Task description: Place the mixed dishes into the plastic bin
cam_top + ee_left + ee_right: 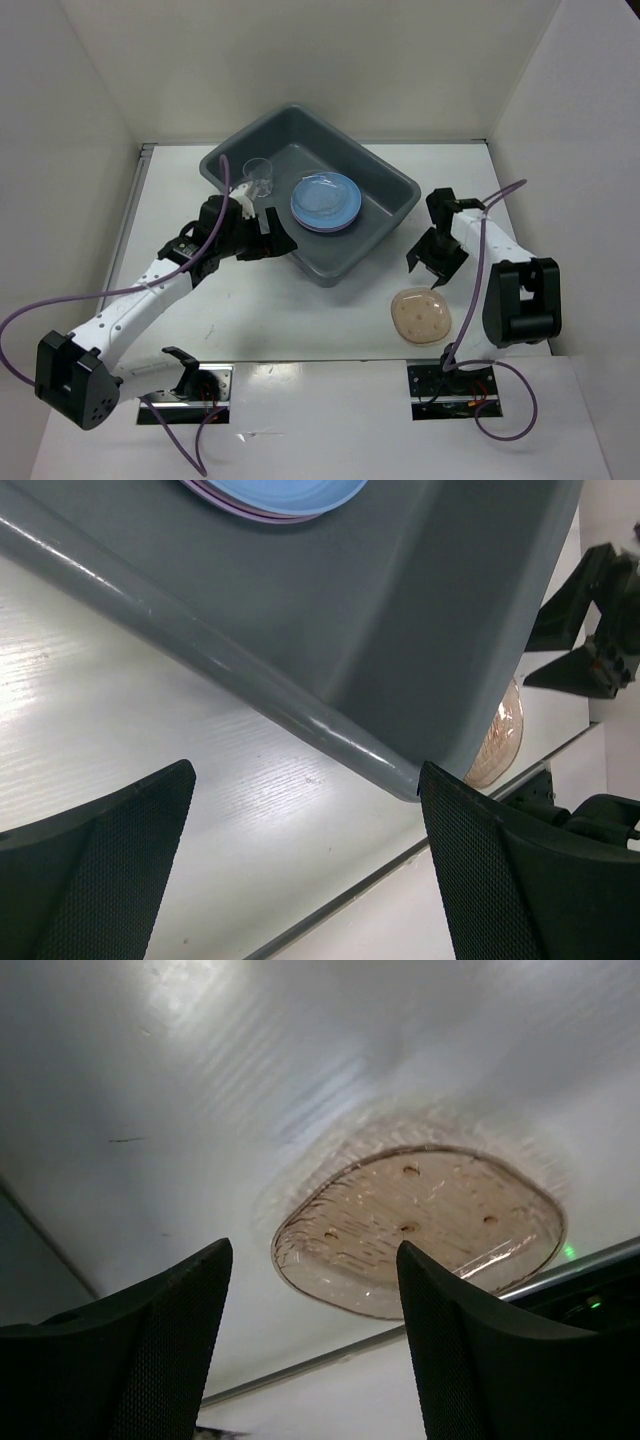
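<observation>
- Mixed dishes, counted: one stack of round plates, one small clear cup (260, 175) and one tan rounded-square dish (421, 316).
- The stack has a clear dish on top, over a blue plate (325, 200). The left wrist view shows a pink-lavender rim (250, 510) just under it. How many plates lie below the blue one cannot be told.
- One plastic bin (385, 215), dark grey, sits at an angle at the far middle of the white table (250, 310).
- The plate stack lies on the bin floor near the middle, and the cup stands upright in the bin's far-left corner.
- The tan dish is outside the bin. It lies flat on the table, near the bin's right-hand near corner but apart from it.
- Two arms, each with one purple cable.
- The left arm reaches forward and to the right. The left gripper (278, 232) hangs well above the table, just outside the bin's near-left wall.
- Its jaws are spread wide with nothing between them. From its wrist camera, the bin's rolled rim (300, 720) runs across just ahead of the fingers (100, 870).
- The right arm is folded back on itself with the wrist pointing down. The right gripper (433, 268) hovers above the table between the bin and the tan dish.
- Its jaws stand apart and grip nothing. In its wrist view the tan dish (420, 1225) lies beyond the fingertips (480, 1350), untouched.
</observation>
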You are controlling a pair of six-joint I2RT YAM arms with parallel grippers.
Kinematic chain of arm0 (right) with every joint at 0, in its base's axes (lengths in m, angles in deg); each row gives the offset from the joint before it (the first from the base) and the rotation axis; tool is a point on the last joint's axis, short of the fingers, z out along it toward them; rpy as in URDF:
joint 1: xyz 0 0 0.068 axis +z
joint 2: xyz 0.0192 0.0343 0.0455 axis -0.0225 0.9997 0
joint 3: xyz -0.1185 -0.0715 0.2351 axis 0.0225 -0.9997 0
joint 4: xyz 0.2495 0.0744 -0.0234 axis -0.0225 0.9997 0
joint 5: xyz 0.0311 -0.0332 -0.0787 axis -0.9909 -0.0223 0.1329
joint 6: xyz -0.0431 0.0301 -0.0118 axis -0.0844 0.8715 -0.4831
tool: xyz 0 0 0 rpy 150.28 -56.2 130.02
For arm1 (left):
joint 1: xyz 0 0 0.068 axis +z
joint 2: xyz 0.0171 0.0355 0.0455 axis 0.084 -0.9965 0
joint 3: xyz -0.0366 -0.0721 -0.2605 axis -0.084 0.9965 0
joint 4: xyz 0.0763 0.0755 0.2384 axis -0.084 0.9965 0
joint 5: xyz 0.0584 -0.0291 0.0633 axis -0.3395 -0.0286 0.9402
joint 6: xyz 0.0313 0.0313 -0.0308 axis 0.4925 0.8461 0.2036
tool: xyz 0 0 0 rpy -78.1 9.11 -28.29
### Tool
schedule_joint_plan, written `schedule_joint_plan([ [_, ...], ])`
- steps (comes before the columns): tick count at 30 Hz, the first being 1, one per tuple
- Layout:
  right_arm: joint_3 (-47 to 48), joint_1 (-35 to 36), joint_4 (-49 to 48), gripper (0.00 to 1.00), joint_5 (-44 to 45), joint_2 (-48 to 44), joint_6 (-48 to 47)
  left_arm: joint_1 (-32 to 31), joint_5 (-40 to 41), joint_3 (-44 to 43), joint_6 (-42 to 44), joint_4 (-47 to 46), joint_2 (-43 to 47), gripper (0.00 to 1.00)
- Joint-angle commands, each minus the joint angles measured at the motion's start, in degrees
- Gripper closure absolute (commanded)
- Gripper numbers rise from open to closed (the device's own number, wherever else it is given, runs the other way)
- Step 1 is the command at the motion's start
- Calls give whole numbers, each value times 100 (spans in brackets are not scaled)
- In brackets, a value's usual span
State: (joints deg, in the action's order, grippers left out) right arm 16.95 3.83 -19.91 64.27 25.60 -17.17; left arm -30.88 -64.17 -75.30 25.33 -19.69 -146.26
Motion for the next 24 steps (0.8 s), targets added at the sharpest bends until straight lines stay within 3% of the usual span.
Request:
schedule_joint_plan([
  [1, -401, 128, 167, 28, -274, -318, 1303, -21, -117, -187, 110, -244, -3, 0],
  [7, -805, 182, -342, 32, -397, -618, 2255, -74, -169, -134, 110, -244, 120, 0],
  [13, -859, 182, -817, 36, -467, -320, 2589, -127, -169, -81, 110, -183, 226, 0],
  [17, -859, 182, -810, 44, -161, -266, 2774, -127, -169, -81, 163, -130, 331, 0],
  [24, -1078, 182, -809, 49, -2, -205, 2897, -127, -117, -28, 215, -77, 436, 0],
])
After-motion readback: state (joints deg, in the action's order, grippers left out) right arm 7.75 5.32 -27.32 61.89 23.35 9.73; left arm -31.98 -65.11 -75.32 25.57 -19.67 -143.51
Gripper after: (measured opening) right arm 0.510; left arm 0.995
